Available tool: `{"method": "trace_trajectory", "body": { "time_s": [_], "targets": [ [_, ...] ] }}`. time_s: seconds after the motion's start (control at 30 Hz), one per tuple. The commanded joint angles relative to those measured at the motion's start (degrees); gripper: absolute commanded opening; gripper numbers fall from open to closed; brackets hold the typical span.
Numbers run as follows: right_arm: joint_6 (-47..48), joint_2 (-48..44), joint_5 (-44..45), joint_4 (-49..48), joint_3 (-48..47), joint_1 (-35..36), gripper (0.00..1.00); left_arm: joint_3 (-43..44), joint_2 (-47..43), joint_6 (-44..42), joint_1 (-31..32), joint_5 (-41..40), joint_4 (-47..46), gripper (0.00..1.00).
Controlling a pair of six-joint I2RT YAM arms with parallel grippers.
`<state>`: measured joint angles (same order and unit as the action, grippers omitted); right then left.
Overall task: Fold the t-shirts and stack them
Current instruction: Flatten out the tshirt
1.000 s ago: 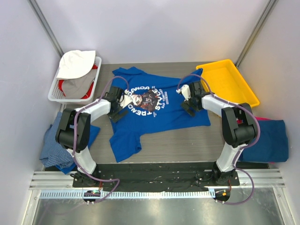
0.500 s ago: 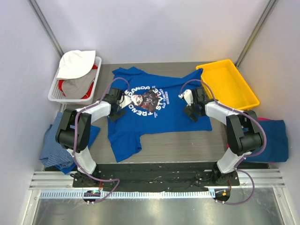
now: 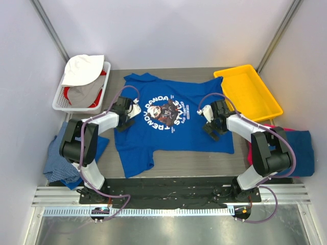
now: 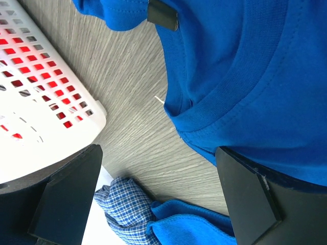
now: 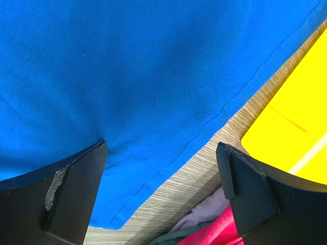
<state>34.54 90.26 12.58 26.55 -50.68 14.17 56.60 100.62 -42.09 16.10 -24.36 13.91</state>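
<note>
Early stage: printed blue t-shirt (image 3: 168, 120) lies spread print-up mid-table with no fold made yet, left gripper (image 3: 126, 114) by its collar and right gripper (image 3: 211, 125) by its hem both wide and empty, other shirts (image 3: 294, 148) heaped unfolded at the sides.

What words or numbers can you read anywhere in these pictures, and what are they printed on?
"PANDA": white letters arcing along the round chest print of the royal blue t-shirt.
"STYLE": same ring of letters, on its right side.
"TREND": same ring, on its left side, as far as it can be made out.
Small white line just right of the ring: too small to read.
White basket, yellow tray and both wrist views: no text.
</note>
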Motion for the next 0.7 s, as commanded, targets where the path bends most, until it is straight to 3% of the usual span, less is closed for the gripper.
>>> {"method": "trace_trajectory", "body": {
  "time_s": [0.0, 0.67],
  "targets": [
    [-0.36, -1.23, 0.60, 3.07, -0.39, -0.02, 1.00, -3.34, 1.42, -0.89, -2.03, 2.47, 1.74, 1.00],
    [-0.97, -3.07, 0.96, 6.59, -5.57, 0.33, 1.00, -2.19, -6.39, 0.07, -4.41, 4.41, 5.42, 1.00]
  ]
}}
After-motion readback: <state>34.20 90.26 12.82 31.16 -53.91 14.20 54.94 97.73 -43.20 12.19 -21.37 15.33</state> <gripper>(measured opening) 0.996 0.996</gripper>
